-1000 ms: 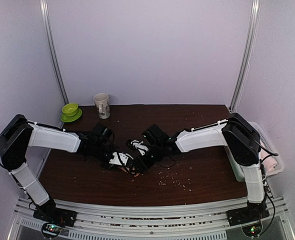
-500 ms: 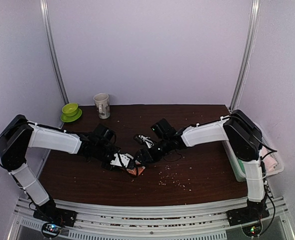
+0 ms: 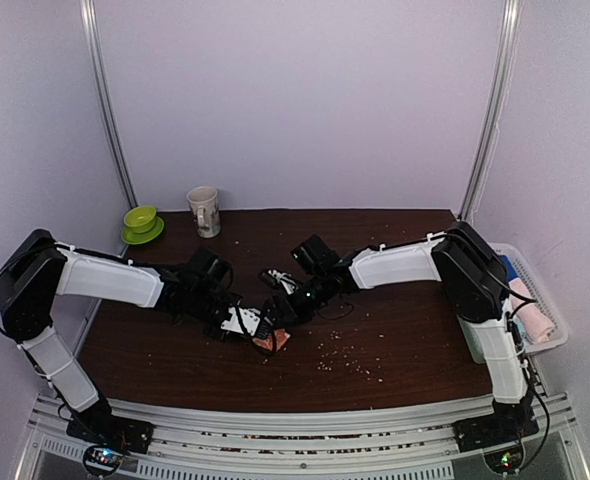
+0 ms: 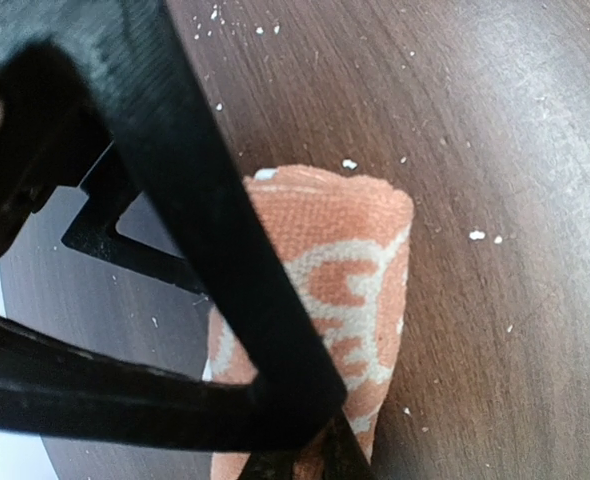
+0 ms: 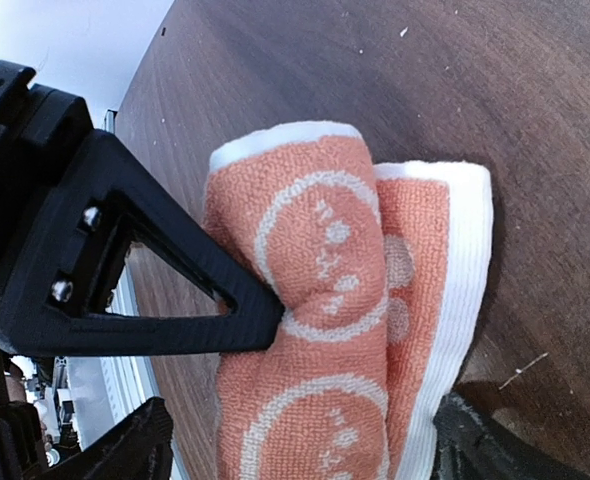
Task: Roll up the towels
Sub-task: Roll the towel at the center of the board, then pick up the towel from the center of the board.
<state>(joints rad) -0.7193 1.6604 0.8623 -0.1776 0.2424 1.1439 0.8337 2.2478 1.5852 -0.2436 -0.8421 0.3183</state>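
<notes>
Towel [image 3: 271, 341], orange w/ white bunny faces, lies rolled on table [image 3: 405, 250], front-centre, with a white-edged flap along one side. L arm [image 3: 110, 278] reaches in from left; L jaws clamped on roll, one finger [image 5: 155, 335] pressing its side. R arm [image 3: 395, 265] reaches in from right; R jaws wide apart, either side of towel, not gripping. Mug [image 3: 204, 211] & green bowl [image 3: 141, 220] at far-left corner.

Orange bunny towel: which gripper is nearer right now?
Left. The left gripper is shut on the rolled orange towel. The right gripper is open and straddles the towel; whether it touches the towel is unclear.
</notes>
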